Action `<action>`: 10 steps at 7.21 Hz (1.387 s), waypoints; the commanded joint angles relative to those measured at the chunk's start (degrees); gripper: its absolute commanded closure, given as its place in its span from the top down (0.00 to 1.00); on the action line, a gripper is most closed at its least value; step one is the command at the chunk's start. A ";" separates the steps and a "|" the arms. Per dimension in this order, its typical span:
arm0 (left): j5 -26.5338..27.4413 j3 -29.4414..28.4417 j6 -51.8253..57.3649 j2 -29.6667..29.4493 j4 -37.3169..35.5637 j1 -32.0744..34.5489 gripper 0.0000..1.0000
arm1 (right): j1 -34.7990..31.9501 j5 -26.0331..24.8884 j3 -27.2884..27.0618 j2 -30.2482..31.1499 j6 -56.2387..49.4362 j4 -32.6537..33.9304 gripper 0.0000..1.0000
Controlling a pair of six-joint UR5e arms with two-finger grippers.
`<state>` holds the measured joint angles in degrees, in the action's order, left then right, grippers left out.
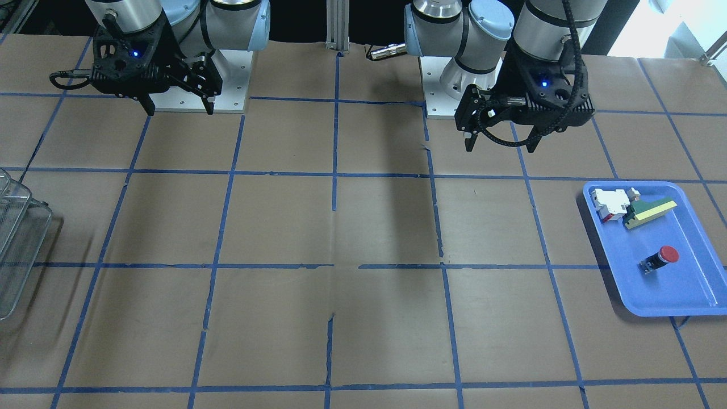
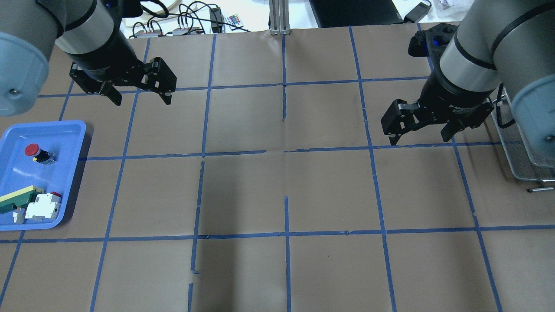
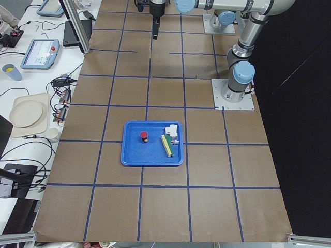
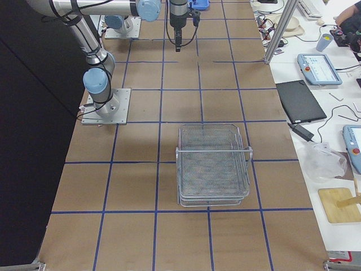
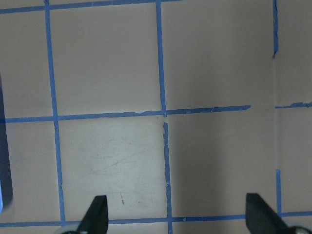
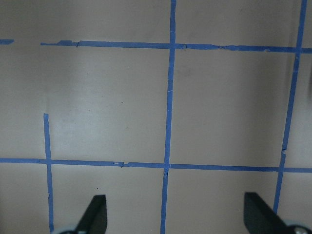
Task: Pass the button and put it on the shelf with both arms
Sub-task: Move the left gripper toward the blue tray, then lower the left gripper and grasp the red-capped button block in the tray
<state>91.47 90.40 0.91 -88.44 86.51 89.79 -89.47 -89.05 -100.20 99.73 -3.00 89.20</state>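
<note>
The button [image 1: 660, 259] is standing upright in the blue tray [image 1: 698, 301], at one end of the table; the white-and-red block [image 1: 610, 204] and the green-and-yellow wedge [image 1: 650, 211] are sitting apart from it at the tray's other end; the shelf [image 4: 213, 164] is waiting far away at the opposite end of the table. The left gripper [image 1: 501, 146] is hanging over the bare table near the tray, not over it, with its fingers spread wide and nothing in them; the right gripper [image 2: 419, 139] is hanging near the shelf, also spread wide and empty. A few things are looking risky to me; the button is small and round, so it is likely to roll or pop away if the fingers are closing on it off-centre; it is sitting low, so fingers coming down too far are going to bump the tray floor or push the light tray along the table; coming in from the side is risking a knock on the tray's rim. The pass is the hard part, I am thinking; one gripper is going to cover most of the button, leaving little for the other to hold, and letting go too soon is going to drop it; on the wire shelf it may be rolling off too.
</note>
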 commanded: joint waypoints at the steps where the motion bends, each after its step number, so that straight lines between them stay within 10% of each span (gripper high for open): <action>1: 0.46 0.03 5.97 -0.07 0.06 -3.37 0.99 | 0.00 -0.07 0.09 -0.06 0.01 0.01 1.00; 6: -0.42 0.31 48.20 -12.68 -9.65 -32.08 0.99 | -0.09 -0.07 0.00 -0.06 0.01 -0.08 1.00; 10: -5.67 0.03 77.51 -25.00 -25.49 -42.58 0.99 | -0.09 -0.07 -0.08 -0.06 0.01 -0.08 1.00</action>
<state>88.28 90.46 70.14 -110.14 65.15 50.03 -89.56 -89.12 -100.27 99.67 -2.99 89.12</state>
